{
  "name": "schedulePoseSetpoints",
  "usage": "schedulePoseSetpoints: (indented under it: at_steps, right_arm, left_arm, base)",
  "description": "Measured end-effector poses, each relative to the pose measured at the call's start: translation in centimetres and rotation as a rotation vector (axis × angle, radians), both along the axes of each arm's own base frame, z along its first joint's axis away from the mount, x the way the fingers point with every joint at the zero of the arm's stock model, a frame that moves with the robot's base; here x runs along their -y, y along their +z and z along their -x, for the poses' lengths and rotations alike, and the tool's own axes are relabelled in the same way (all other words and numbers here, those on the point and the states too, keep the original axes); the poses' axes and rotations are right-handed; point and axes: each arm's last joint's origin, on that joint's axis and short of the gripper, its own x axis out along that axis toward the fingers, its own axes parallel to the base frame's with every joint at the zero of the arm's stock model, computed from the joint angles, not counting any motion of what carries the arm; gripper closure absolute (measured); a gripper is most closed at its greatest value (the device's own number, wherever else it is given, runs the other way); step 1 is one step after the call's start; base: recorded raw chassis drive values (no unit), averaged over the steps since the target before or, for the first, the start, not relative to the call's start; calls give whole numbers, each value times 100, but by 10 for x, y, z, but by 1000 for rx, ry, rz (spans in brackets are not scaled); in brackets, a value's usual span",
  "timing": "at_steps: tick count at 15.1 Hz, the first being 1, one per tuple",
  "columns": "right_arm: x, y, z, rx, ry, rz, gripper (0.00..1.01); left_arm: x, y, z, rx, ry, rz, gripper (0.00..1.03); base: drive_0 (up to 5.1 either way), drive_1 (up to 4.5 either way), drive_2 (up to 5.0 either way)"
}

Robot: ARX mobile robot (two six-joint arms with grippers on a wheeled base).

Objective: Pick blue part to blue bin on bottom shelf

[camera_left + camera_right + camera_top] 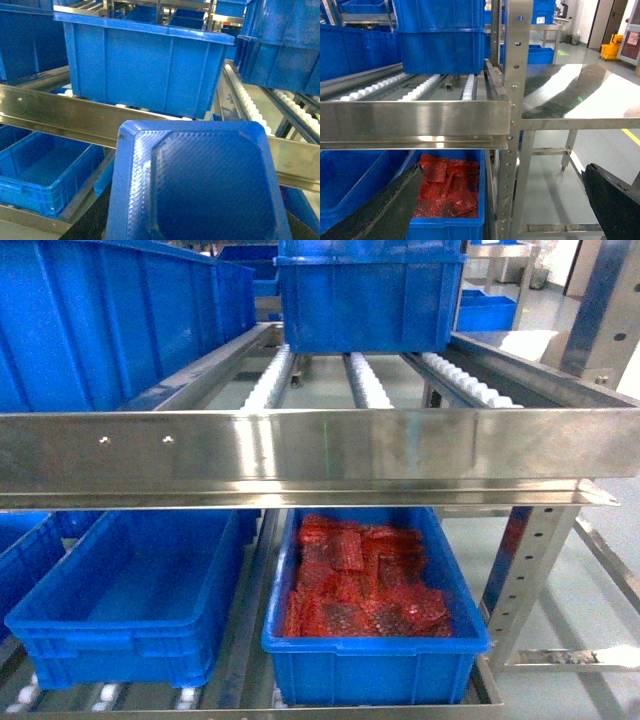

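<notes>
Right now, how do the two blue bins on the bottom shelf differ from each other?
The left bin looks empty, its bare floor showing; the right bin is filled with red bagged pieces. The left bin stops just short of the head view's left edge and sits slightly askew; the right bin sits square and fully in view. Both are bright blue, rectangular, thick-rimmed crates under the steel rail.

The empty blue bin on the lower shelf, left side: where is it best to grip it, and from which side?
I would grip the blue bin by its thick front rim, coming from the front: that edge faces outward, while the steel rail covers the back.
</notes>
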Motion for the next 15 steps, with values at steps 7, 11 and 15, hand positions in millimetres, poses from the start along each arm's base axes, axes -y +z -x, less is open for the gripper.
schedulePoseSetpoints:
  at_steps: [7,11,15]
  right_arm:
    - [0,0,0,-2,0,0,3]
    - [0,0,0,-3,3,0,3]
    - [0,0,0,-3,3,0,3]
  left_arm:
    - [0,0,0,1,-1,1,60]
    - [0,0,0,3,5,1,60]
    - [0,0,0,1,4,0,60]
  base:
    - [-507,238,238]
    - [-254,119,119]
    - [0,0,0]
